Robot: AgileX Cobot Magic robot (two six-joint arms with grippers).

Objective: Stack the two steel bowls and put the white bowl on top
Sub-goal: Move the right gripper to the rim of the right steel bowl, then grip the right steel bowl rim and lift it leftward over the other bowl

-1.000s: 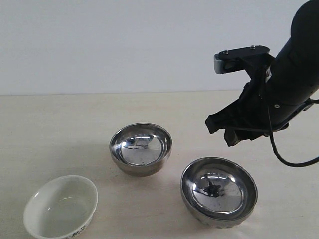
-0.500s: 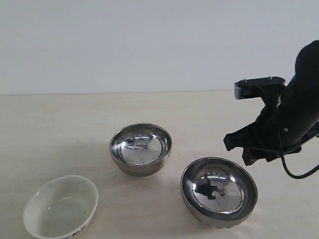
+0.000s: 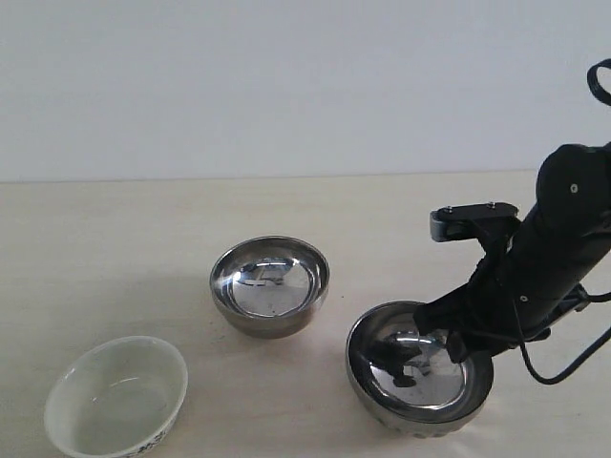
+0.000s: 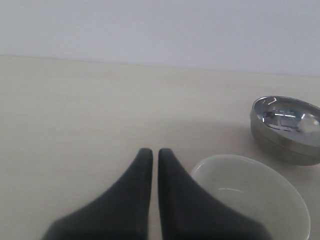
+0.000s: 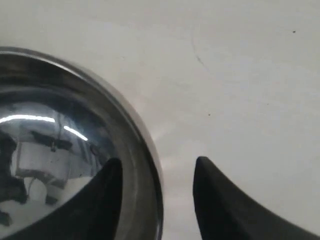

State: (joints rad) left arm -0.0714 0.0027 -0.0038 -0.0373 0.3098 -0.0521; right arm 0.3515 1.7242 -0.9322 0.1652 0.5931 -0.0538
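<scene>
Two steel bowls stand apart on the table: one (image 3: 270, 284) in the middle, the other (image 3: 412, 389) at the front right. The white bowl (image 3: 116, 396) sits at the front left. My right gripper (image 3: 456, 336) is open and straddles the far right rim of the right steel bowl (image 5: 60, 145): one finger (image 5: 111, 175) is inside, the other (image 5: 205, 172) outside, and the right gripper (image 5: 157, 165) is not clamped on the rim. In the left wrist view my left gripper (image 4: 151, 152) is shut and empty, held well above the table near the white bowl (image 4: 250, 195), with the middle steel bowl (image 4: 286, 127) beyond.
The pale tabletop (image 3: 115, 248) runs back to a plain white wall. The right arm's black cable (image 3: 563, 367) loops just right of the right steel bowl. The left arm does not show in the exterior view.
My right arm has come down from above and behind the right steel bowl until its open fingers sit over that bowl's rim. The bowls have not moved.
</scene>
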